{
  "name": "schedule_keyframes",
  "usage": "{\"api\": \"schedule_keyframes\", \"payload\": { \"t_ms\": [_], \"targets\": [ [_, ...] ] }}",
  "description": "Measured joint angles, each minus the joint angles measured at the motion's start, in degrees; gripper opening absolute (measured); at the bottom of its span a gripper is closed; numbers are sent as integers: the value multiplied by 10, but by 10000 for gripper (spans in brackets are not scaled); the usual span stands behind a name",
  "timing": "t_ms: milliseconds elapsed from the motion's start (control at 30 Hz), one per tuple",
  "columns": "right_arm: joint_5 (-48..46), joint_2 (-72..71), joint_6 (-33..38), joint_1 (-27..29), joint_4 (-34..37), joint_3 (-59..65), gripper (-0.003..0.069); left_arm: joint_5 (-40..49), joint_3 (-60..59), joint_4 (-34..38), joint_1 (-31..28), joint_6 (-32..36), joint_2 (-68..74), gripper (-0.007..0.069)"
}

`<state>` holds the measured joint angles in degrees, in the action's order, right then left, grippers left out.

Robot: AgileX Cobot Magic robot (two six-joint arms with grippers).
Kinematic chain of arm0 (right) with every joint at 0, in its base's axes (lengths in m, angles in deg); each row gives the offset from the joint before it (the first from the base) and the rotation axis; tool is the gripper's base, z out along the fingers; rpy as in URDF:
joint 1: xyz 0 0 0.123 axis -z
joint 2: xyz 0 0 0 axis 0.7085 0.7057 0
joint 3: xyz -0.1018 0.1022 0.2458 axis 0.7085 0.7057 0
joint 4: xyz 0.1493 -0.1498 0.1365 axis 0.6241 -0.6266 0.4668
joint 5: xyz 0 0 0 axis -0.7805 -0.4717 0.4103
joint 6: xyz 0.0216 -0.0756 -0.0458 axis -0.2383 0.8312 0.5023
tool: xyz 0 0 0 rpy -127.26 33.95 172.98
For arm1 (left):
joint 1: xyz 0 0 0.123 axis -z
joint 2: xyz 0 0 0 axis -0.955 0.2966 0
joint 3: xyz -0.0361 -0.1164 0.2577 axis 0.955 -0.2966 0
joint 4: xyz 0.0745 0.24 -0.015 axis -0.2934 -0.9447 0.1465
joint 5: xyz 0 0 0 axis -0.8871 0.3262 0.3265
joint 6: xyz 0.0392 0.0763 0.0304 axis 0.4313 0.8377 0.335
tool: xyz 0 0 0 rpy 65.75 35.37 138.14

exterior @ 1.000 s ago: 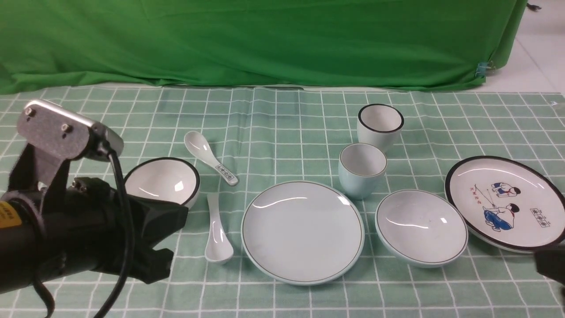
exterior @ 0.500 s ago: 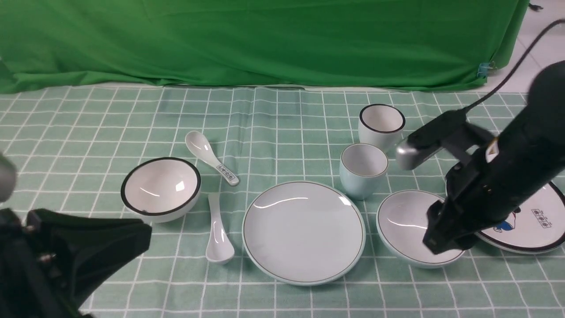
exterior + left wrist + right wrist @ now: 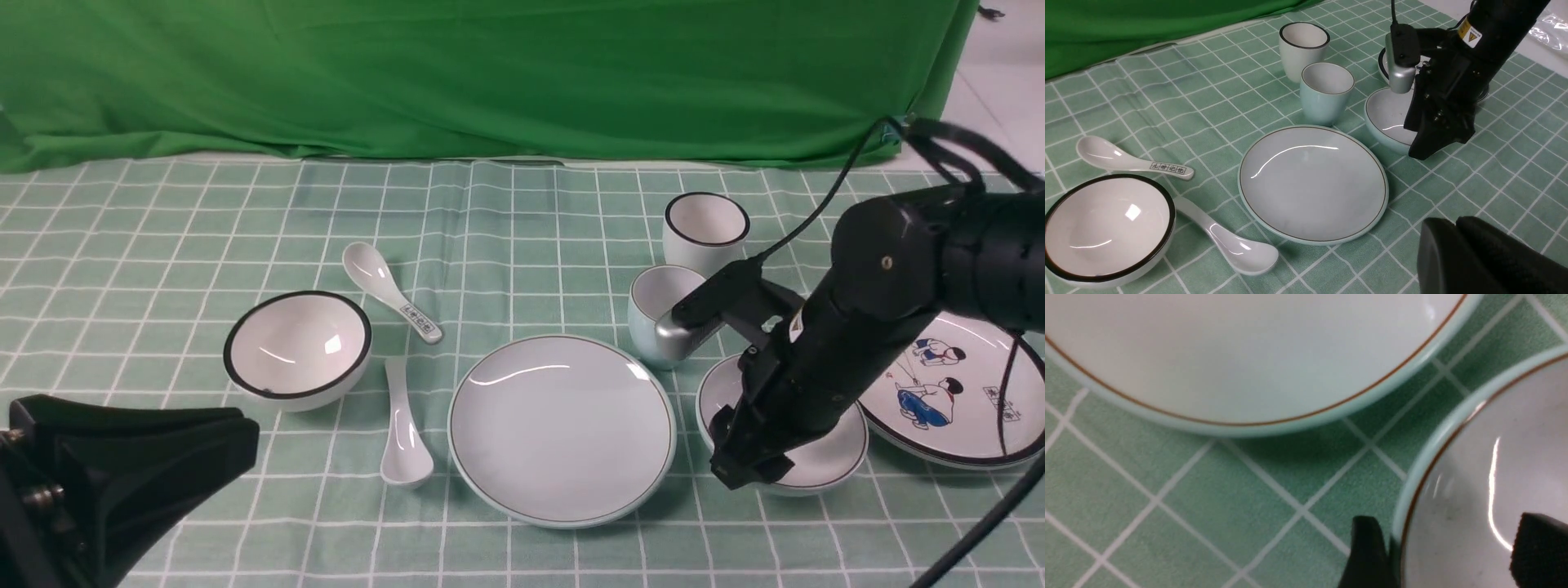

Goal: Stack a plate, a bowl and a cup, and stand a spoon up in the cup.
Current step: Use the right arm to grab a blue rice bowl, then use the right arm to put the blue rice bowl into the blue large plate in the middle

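The pale blue-white plate (image 3: 561,429) (image 3: 1312,181) (image 3: 1249,355) lies at the centre of the checked cloth. Just to its right sits the shallow bowl (image 3: 829,459) (image 3: 1388,118) (image 3: 1474,498). My right gripper (image 3: 739,469) (image 3: 1447,522) is open and straddles the bowl's rim on the plate side, one finger outside and one inside. The pale blue cup (image 3: 649,298) (image 3: 1326,96) stands behind them, partly hidden by the right wrist. The plain white spoon (image 3: 402,429) (image 3: 1229,243) lies left of the plate. My left gripper (image 3: 249,433) (image 3: 1453,221) is shut and empty at the near left.
A black-rimmed bowl (image 3: 298,347) and a spoon with a printed handle (image 3: 390,290) lie at the left. A black-rimmed cup (image 3: 706,227) stands behind the blue cup. A cartoon plate (image 3: 955,384) sits at the far right under the right arm. A green backdrop hangs behind the table.
My right arm came in from the right and dropped onto the bowl's rim, its jaws opening. My left arm rose and shifted to the near left corner.
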<state>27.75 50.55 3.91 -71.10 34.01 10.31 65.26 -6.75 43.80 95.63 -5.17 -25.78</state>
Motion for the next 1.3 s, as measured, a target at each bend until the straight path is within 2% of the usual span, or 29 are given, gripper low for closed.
{"api": "schedule_keyframes", "payload": {
  "t_ms": [167,467,667,700,767,800,1033,1300],
  "targets": [
    [13,30,5,-1,-12,0,447,0,0,0,0,0,0,17],
    [21,31,13,-5,-14,-7,234,0,0,0,0,0,0,17],
    [-1,15,10,-15,-29,-11,171,1,0,0,0,2,0,17],
    [-16,3,-1,-26,-42,-16,120,1,0,-1,0,2,0,17],
    [-30,-7,-11,-40,-45,-24,90,1,0,-2,0,2,0,17],
    [-53,-25,-31,-73,-34,-44,87,1,0,-2,0,3,0,17],
    [-47,-9,-40,-172,-20,-132,87,1,0,-4,0,4,0,17],
    [-47,87,-48,-197,-27,-197,87,1,0,-4,0,4,0,17]
  ]
}}
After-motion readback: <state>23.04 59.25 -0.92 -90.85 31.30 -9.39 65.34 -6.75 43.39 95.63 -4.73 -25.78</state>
